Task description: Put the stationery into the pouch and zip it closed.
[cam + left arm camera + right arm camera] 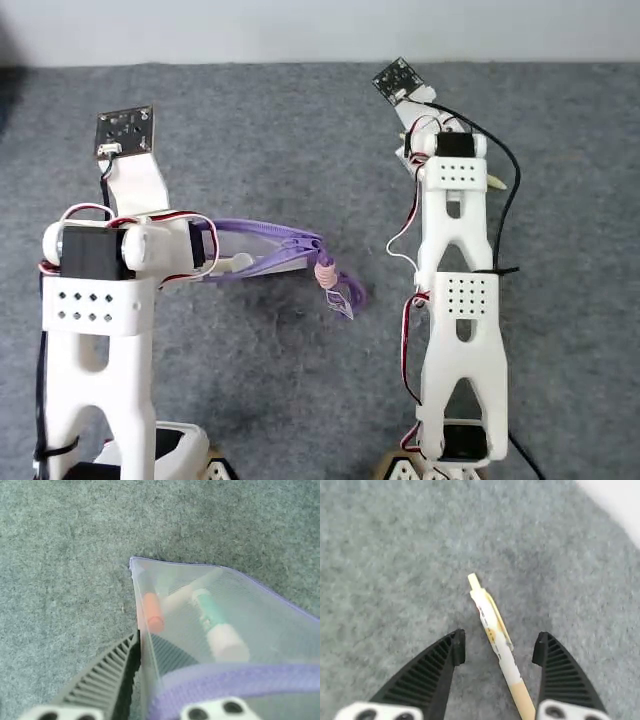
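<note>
My left gripper (232, 263) is shut on the edge of a see-through mesh pouch (270, 250) with a purple zip band, and holds it above the grey mat. In the left wrist view the pouch (225, 610) contains an orange marker (153, 613) and a green-and-white stick (215, 625); my left gripper (142, 675) pinches its rim. A pink and purple zip charm (335, 285) hangs from the pouch's far end. My right gripper (500, 645) stands open low over the mat, with a cream and yellow pen (496, 630) lying between its fingers. The pen's tip (497, 181) pokes out from beneath that arm.
Grey felt mat (260, 130) covers the table, and a white edge (320, 30) runs along the back. The two arms stand side by side, with open mat between them.
</note>
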`<state>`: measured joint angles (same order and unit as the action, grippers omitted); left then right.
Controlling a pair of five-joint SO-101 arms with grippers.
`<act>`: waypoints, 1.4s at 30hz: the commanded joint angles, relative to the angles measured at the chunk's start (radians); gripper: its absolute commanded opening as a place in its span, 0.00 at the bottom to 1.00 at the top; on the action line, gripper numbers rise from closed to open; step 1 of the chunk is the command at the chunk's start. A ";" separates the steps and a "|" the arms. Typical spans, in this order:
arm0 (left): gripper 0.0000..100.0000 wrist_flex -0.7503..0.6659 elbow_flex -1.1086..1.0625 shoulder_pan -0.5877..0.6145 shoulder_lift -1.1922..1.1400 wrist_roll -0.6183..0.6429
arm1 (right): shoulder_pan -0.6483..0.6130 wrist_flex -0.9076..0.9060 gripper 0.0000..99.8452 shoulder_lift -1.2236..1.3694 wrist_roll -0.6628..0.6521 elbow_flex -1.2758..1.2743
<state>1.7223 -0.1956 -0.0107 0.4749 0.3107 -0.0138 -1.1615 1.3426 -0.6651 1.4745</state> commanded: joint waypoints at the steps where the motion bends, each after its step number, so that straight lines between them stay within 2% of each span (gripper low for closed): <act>1: 0.01 -0.020 -0.004 -0.008 -0.012 0.006 | 0.015 0.004 0.23 0.021 -0.009 0.077; 7: 0.01 -0.020 -0.005 -0.008 -0.012 0.006 | 0.045 0.002 0.21 0.085 -0.006 0.075; 12: 0.01 -0.020 -0.005 -0.008 -0.011 0.006 | 0.059 -0.016 0.01 0.122 -0.006 0.075; 15: 0.01 -0.020 -0.005 -0.008 -0.011 0.006 | 0.059 -0.113 0.04 0.120 -0.005 0.086; 18: 0.01 -0.020 -0.005 -0.008 -0.011 0.006 | 0.056 -0.254 0.01 0.116 -0.002 0.152; 26: 0.01 -0.021 -0.005 -0.008 -0.012 0.006 | 0.062 -0.544 0.01 0.025 0.003 0.210; 28: 0.01 -0.026 -0.005 -0.008 -0.012 0.006 | 0.054 -0.625 0.01 -0.021 0.054 0.210; 31: 0.01 -0.043 -0.005 -0.008 -0.011 0.006 | 0.053 -0.636 0.01 -0.088 0.160 0.210; 38: 0.01 -0.069 -0.007 -0.008 -0.011 0.006 | 0.053 -0.639 0.01 -0.231 0.176 0.204; 42: 0.01 -0.071 -0.005 -0.008 -0.012 0.006 | 0.056 -0.641 0.01 -0.381 0.227 0.106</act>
<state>1.6809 -0.2002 -0.0107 0.4749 0.3122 0.0399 -1.7522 1.1293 -0.4749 1.6280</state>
